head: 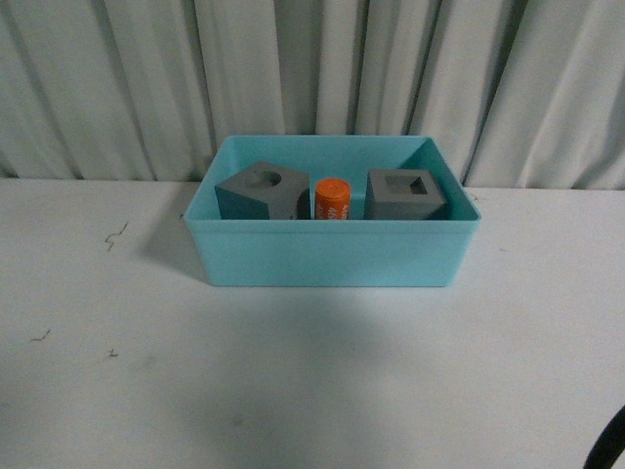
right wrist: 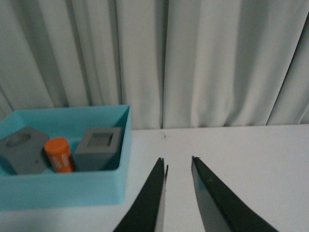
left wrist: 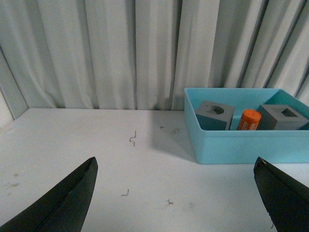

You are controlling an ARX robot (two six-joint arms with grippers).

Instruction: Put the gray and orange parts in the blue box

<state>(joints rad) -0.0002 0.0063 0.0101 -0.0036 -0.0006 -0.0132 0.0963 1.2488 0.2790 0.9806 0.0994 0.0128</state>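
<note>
inside the blue box (head: 327, 256), all three parts already sit in a row along the back half: the gray cube with the round recess (head: 261, 190) at the robot's left, turned a little so a corner faces forward, the orange cylinder (head: 332, 198) standing upright in the middle, and the gray cube with the square recess (head: 405, 194) at the right, set squarely. the cylinder stands just beside the left cube, perhaps touching it, though i cannot tell for sure; a small gap shows between it and the right cube. judged from this, the placing looks done. the left gripper (left wrist: 176, 193) is well apart from the box over the bare white table (head: 293, 371), its fingers spread wide and holding nothing. the right gripper (right wrist: 177, 193) hangs over the table beside the box, fingers drawn nearly together with only a narrow slit between them, also holding nothing. as for handling, the cubes look like stiff matte plastic, probably light, with flat opposite faces that give a sure grip; the matte skin should not slip much, and the recesses are no place to pinch. the cylinder looks smooth and round, likelier to roll or tip, so it would best be taken across its middle from above. the box seems rigid, with a rim that would suit a pinch on its wall.
</note>
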